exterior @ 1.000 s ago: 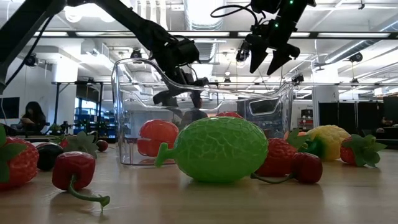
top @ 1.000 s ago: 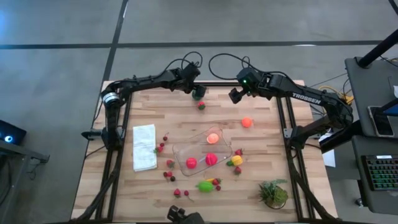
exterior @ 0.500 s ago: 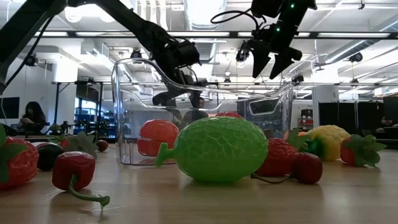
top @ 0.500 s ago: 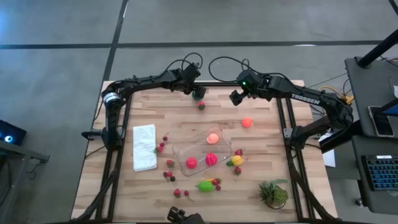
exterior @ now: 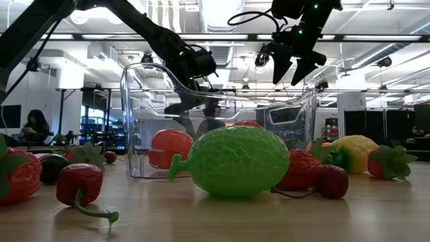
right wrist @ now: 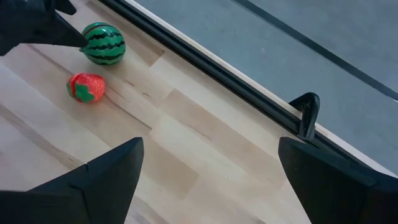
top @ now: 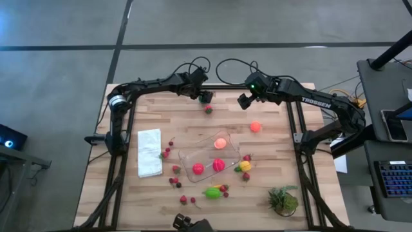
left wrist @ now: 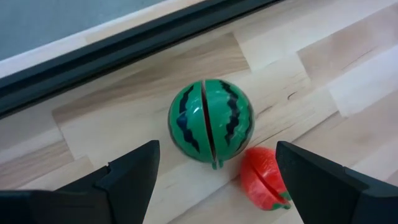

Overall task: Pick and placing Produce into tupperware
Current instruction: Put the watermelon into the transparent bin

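I see the left gripper (top: 203, 95) hovering over the striped watermelon (left wrist: 210, 129) at the table's far edge, fingers spread wide either side of it, nothing grasped. The melon is a glossy ball with a seam down its middle; a red strawberry (left wrist: 265, 178) sits just beside it. The black frame rail (left wrist: 124, 53) runs close behind, so little room there. The right gripper (top: 243, 100) hangs released over bare wood planks. The clear rounded tupperware (top: 187, 158) sits mid-table holding three red and orange pieces.
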Tool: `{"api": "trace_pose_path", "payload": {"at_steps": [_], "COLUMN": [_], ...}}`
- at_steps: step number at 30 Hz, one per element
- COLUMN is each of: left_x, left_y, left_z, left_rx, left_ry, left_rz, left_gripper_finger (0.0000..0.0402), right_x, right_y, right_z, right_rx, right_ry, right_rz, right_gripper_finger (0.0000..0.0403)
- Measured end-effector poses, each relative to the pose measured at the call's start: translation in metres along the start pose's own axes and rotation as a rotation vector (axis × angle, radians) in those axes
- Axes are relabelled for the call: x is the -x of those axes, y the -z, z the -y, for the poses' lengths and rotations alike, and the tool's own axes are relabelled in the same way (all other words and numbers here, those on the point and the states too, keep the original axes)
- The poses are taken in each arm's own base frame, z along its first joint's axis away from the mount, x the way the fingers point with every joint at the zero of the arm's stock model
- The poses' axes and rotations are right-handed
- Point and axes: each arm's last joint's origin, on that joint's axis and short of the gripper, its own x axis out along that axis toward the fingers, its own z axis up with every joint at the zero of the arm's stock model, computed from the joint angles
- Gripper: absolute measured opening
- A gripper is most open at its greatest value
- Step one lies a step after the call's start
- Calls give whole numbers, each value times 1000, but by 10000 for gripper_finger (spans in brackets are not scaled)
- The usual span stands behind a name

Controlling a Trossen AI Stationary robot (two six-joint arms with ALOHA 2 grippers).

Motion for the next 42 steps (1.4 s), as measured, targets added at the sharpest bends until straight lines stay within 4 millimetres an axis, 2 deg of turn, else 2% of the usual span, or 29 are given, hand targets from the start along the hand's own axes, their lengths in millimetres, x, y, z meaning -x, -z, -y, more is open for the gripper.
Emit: {"api": "trace_pose_path", "payload": {"at_steps": [9, 25, 31, 38, 42], "left_x": [-10, -9, -6, -6, -7], "left_y": [1, -9, -9, -3, -2], "left_z": [-3, 4, 8, 6, 5], "left_rx": [55, 62, -23, -55, -55], "left_ry": [-18, 57, 153, 136, 133], "left_rz": [-17, 91, 50, 6, -17], "left_gripper_finger": [306, 306, 306, 306, 322], "right_x": [0, 0, 0, 0, 0], "right_y": [0, 0, 0, 0, 0], "right_z": [0, 0, 0, 0, 0], "right_rx": [2, -1, -1, -1, -1], "right_ry": [-1, -1, -1, -1, -1], "right_rz": [0, 1, 0, 0, 0], "right_gripper_finger": [365, 365, 365, 365, 365]}}
